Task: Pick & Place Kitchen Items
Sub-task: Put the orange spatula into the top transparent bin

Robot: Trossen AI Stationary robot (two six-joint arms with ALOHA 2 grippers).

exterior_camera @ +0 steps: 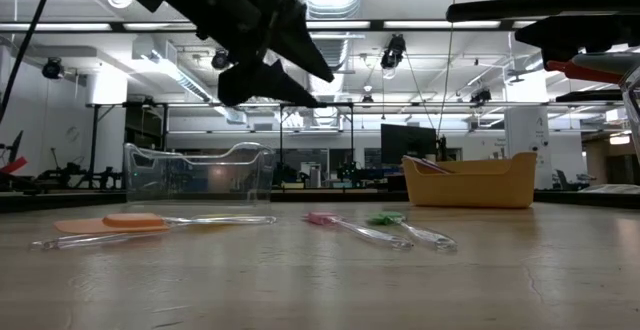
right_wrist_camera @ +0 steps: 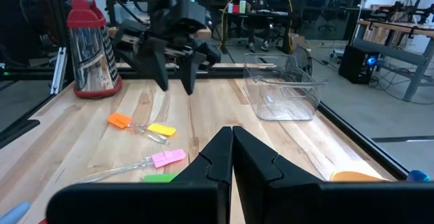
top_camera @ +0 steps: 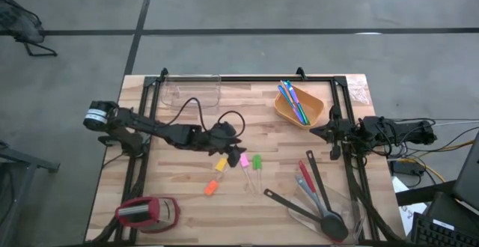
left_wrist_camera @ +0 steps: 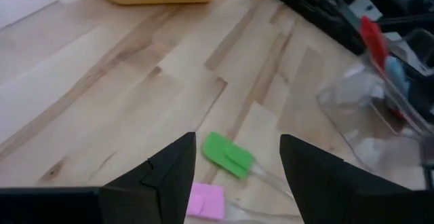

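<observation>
On the wooden table (top_camera: 187, 217), left gripper (top_camera: 238, 144) hangs above mid-table, fingers (left_wrist_camera: 169, 176) partly open, holding nothing, over the pink spatula (top_camera: 243, 160) and green spatula (top_camera: 257, 162). Right gripper (top_camera: 314, 132) waits at right edge, fingers shut, empty. Clear tub (top_camera: 191, 90) far left, orange tub (top_camera: 299, 106) with colored sticks (top_camera: 293, 101) far right. Black spoons (top_camera: 314, 202) and red spatula (top_camera: 305, 176) near right; yellow piece (top_camera: 221, 165), orange piece (top_camera: 211, 188) center.

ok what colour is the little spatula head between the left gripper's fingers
Green spatula head, clearest in the left wrist view.
</observation>
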